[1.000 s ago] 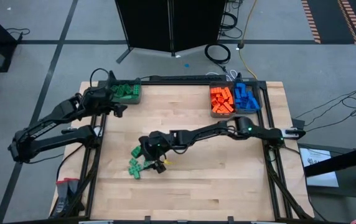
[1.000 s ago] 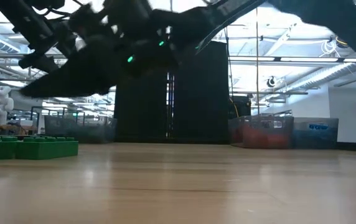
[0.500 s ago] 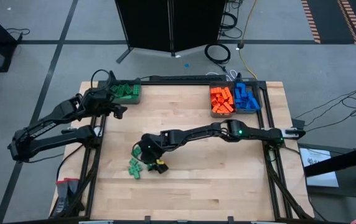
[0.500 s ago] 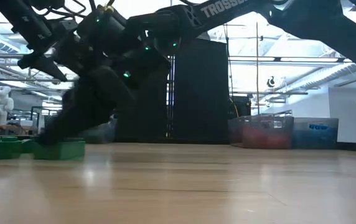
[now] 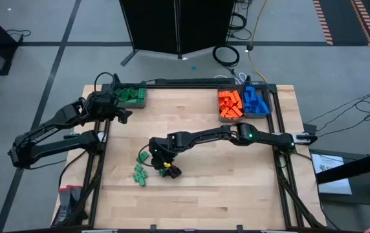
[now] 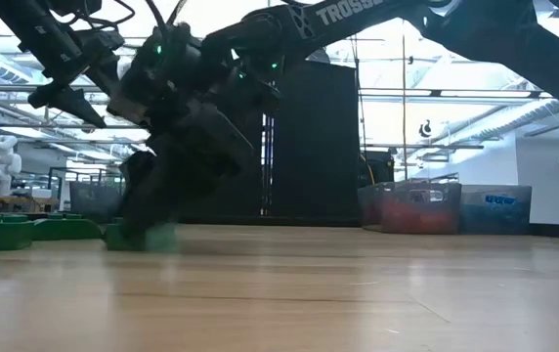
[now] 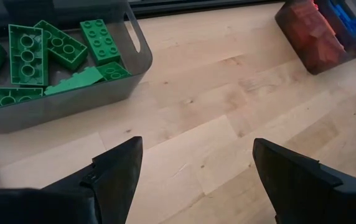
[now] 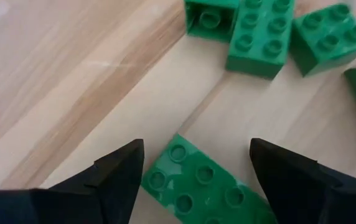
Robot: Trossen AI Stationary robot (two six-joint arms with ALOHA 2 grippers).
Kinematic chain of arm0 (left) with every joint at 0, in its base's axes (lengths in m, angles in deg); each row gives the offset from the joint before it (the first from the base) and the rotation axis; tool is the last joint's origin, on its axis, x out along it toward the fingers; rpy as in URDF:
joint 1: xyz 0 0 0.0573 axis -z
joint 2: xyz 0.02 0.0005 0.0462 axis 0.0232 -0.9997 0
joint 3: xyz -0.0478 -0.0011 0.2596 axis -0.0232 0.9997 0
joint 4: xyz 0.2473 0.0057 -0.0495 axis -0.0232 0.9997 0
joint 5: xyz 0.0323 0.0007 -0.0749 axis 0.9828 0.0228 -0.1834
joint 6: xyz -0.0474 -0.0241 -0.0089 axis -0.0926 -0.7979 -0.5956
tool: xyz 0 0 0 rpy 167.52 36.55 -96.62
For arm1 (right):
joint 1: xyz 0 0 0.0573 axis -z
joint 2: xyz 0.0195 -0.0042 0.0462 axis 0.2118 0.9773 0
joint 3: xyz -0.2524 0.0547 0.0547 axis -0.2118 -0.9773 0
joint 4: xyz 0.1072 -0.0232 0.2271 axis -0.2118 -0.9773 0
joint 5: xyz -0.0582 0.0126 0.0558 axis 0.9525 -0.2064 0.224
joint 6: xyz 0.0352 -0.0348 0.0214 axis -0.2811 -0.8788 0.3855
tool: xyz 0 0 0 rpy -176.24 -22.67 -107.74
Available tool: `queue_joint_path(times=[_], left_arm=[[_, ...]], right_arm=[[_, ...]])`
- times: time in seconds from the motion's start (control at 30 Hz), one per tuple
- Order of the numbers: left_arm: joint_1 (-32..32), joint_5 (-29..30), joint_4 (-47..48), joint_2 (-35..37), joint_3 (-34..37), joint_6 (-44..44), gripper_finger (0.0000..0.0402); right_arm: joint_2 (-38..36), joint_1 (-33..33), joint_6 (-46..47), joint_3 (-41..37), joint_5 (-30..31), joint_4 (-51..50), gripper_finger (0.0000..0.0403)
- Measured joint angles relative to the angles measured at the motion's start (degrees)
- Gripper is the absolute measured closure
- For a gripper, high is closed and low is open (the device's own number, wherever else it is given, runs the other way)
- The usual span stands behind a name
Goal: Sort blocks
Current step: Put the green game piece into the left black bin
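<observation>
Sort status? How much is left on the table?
Done: orange bin, blue bin and green bin each hold matching blocks. In hand: right gripper, open, straddles a loose green block, not yet gripped. Left gripper waits open by the green bin. Left: the small green cluster on the table.

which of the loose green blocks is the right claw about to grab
The green block lying studs up between the open right claw fingers; the other loose green blocks sit farther out in a cluster beyond its reach.
</observation>
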Motion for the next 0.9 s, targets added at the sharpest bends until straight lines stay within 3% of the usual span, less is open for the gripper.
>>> queue_joint_path(times=[0.4, 0.73, 0.9], left_arm=[[0.1, 0.4, 0.0, 0.0, 0.0, 0.4, 0.0095], [0.3, 0.5, -0.2, 0.0, 0.0, 0.0, 0.0095], [0.3, 0.6, -0.4, 0.0, 0.0, -1.1, 0.0095]], right_arm=[[-4.4, 0.5, -7.1, -0.4, 4.5, -5.0, 0.012], [-4.8, 1.7, -11.0, -0.3, 4.5, -11.0, 0.012], [-4.8, 1.7, -11.2, -0.2, 8.6, -9.8, 0.0155]])
